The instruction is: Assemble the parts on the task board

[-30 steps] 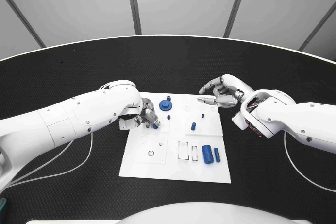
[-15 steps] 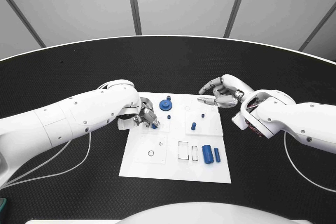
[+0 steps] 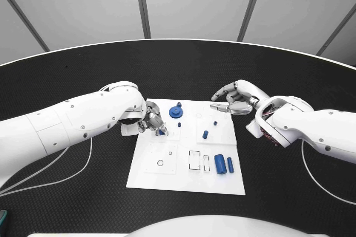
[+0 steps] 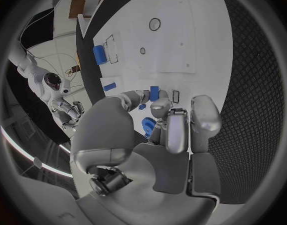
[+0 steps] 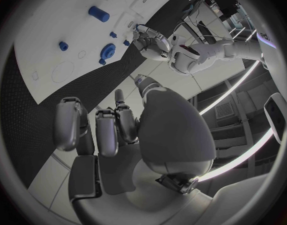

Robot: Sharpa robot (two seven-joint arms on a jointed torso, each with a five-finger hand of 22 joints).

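Black, textured worktop point(image 3: 74, 196) carries the white task board point(image 3: 185, 183) at its middle, flanked by the two white arms. Left hand point(image 3: 150, 121) hovers over the board's left edge with its fingers point(image 4: 175, 130) curled round a small blue part point(image 4: 154, 93); the left wrist view suggests a pinch, though actual contact at the fingertips cannot be told for certain. Right hand point(image 3: 236, 101) sits at the board's far right corner, fingers point(image 5: 109, 127) curled inward with nothing visible in them. Parts in descending size: a round blue disc with a hub point(image 3: 175, 112) near the far edge, a large blue cylinder point(image 3: 219, 162) lying beside a slimmer blue pin point(image 3: 230, 164) near the rectangular slots, then short blue pegs point(image 3: 205, 134) standing mid-board. Risks, judged from this arrangement: the pinched part is small and largely hidden by the fingers, so a slight tilt could jam it at its socket or let it slip and roll onto the worktop; the left wrist passes close to the disc and could nudge it; the loose cylinder and pin would roll if the board were jolted.
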